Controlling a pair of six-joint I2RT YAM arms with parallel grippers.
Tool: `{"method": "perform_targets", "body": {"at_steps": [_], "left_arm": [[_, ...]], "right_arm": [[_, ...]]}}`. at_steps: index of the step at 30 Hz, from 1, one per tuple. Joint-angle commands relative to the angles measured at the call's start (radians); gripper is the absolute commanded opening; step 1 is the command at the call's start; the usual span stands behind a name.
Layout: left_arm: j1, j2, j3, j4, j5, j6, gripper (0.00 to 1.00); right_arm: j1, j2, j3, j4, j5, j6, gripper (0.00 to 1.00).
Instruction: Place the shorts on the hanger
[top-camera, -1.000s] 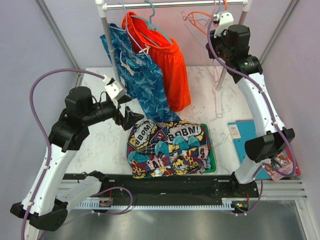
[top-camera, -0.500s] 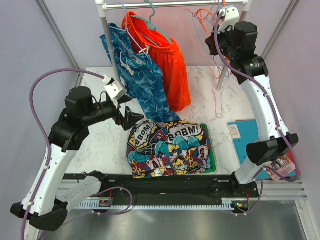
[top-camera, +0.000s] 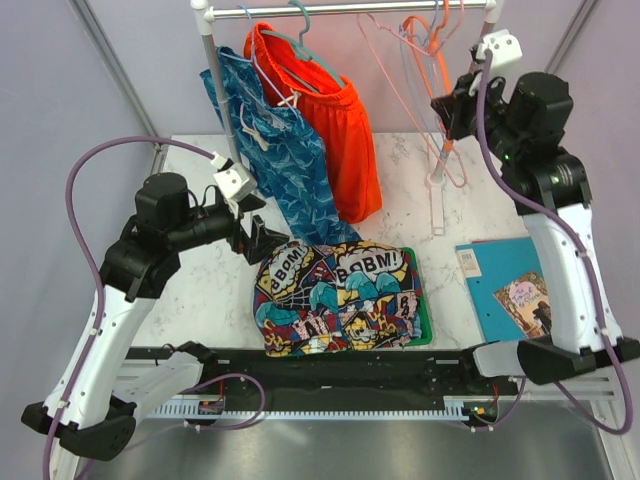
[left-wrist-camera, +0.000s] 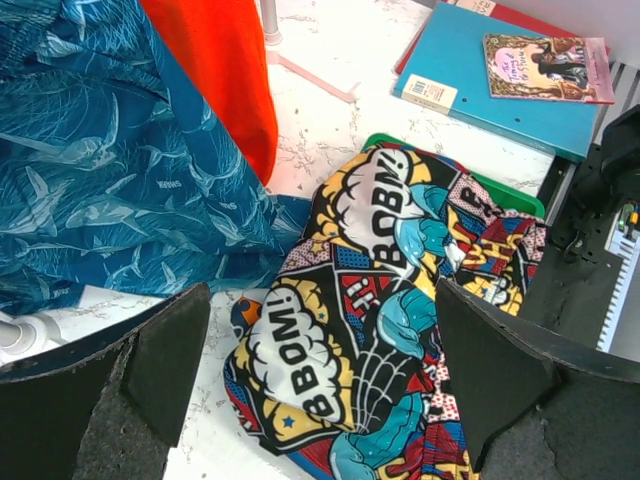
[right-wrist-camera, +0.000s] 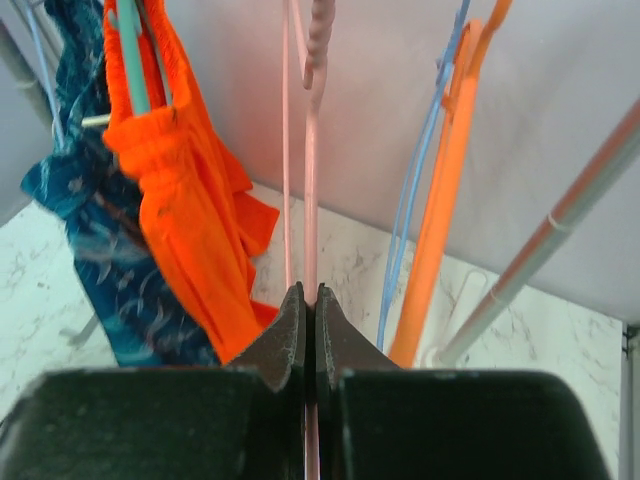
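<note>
Lifting the hanger (right-wrist-camera: 311, 200) off the rail (top-camera: 350, 8) is the step in hand, as I judge it. The right claw (right-wrist-camera: 309, 295) is clamped tight on its thin pink bar up at 1 o'clock in the top view. It should raise the hook clear before drawing away and keep off the orange hangers (right-wrist-camera: 450, 200) just beside it. Whether the hook is already free I cannot tell. The shorts (top-camera: 335, 300) lie crumpled on the worktop (top-camera: 400, 190) at 6 o'clock, with the left claw (left-wrist-camera: 320, 290) hovering at their 9 o'clock edge, its fingers wide apart and holding nothing.

Against half a second ago, the right arm has swung out toward 3 o'clock, dragging the hanger askew. The left arm and shorts are unchanged.
</note>
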Motion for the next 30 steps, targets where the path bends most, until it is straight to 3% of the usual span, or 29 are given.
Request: {"method": "perform_targets", "body": {"at_steps": [1, 5, 9, 12, 14, 17, 21, 26, 30], "left_arm": [[0.005, -0.015, -0.003, -0.001, 0.024, 0.015, 1.0], [0.005, -0.035, -0.038, -0.005, 0.027, 0.015, 1.0], [0.005, -0.07, -0.094, -0.002, 0.059, 0.023, 0.99], [0.005, -0.115, -0.146, 0.007, 0.098, 0.038, 0.99], [0.005, -0.136, -0.193, 0.001, 0.124, 0.073, 0.99], [0.005, -0.181, -0.264, -0.03, 0.164, 0.191, 0.98], [0.005, -0.205, -0.336, -0.12, 0.199, 0.377, 0.93], [0.0, -0.27, -0.492, -0.209, 0.181, 0.651, 0.8], [-0.027, -0.284, -0.543, -0.251, 0.12, 0.721, 0.77]], "right_arm": [[-0.005, -0.149, -0.089, -0.123, -0.013, -0.039, 0.0], [-0.005, -0.315, -0.213, -0.222, -0.039, -0.107, 0.0], [-0.005, -0.537, -0.342, -0.336, -0.165, -0.191, 0.0], [-0.005, -0.652, -0.378, -0.451, -0.224, -0.32, 0.0], [-0.005, -0.701, -0.37, -0.563, -0.321, -0.513, 0.0], [-0.005, -0.753, -0.398, -0.735, -0.408, -0.714, 0.0], [-0.003, -0.738, -0.425, -0.874, -0.514, -0.829, 0.0], [0.0, -0.714, -0.493, -0.875, -0.598, -0.903, 0.0], [0.005, -0.726, -0.58, -0.875, -0.643, -1.009, 0.0]]}}
